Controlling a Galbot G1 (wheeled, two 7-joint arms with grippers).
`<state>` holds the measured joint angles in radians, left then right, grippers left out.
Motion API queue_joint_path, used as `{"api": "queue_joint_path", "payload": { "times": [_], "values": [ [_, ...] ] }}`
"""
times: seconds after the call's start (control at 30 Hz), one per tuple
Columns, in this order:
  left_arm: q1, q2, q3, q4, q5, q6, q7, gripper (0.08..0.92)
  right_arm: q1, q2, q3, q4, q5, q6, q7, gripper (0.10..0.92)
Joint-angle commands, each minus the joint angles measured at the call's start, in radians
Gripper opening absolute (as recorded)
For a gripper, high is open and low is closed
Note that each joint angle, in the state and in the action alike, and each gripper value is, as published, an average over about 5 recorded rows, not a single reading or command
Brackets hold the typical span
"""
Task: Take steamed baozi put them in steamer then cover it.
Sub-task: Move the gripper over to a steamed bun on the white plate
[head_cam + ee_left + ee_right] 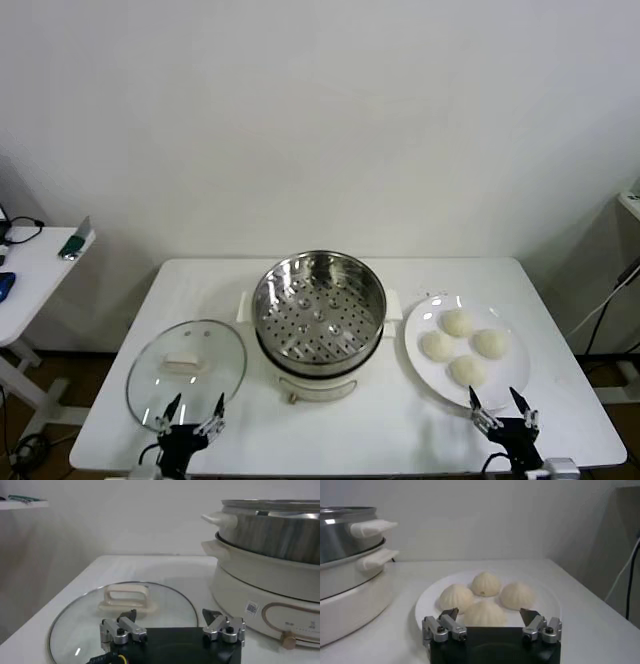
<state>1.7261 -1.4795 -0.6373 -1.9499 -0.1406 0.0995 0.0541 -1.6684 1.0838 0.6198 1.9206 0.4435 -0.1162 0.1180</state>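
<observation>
Steamer: centre of the white counter, uncovered, basket empty; the rim hides most of its cream base.
Steamed baozi: four, clustered on a white plate to the steamer's right.
Cover: flat on the counter to the steamer's left, handle up.
Left tool: at the cover's near edge, jaws wide apart, holding nothing; arm cut off by the frame.
Right tool: at the plate's near edge, jaws wide apart, holding nothing; arm likewise cut off.
</observation>
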Motion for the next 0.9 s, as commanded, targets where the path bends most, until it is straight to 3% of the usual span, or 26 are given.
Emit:
{"api": "queue_joint_path", "payload": {
  "times": [0.03,0.2,0.47,0.7,0.9],
  "values": [
    [0.000,0.002,0.001,-0.002,-0.001,0.001,0.000,0.823,0.096,-0.035,0.012,0.008,-0.035,-0.137,0.010,0.823],
    [-0.001,0.007,0.002,-0.006,-0.003,0.000,0.000,0.823,0.331,-0.168,0.009,-0.056,-0.045,-0.248,-0.104,0.823],
    [-0.005,0.008,0.010,-0.007,-0.003,-0.001,0.002,0.823,0.736,-0.517,-0.312,-0.251,-0.221,-0.369,-0.463,0.823],
    [-0.001,0.009,0.008,-0.007,-0.003,-0.002,0.002,0.823,1.257,-0.730,-0.895,-0.401,-0.460,-0.152,-0.882,0.823],
    [0.005,0.011,0.003,-0.012,-0.005,-0.003,0.002,0.823,1.831,-0.725,-1.480,-0.571,-0.522,0.062,-1.126,0.823]
  ]
}}
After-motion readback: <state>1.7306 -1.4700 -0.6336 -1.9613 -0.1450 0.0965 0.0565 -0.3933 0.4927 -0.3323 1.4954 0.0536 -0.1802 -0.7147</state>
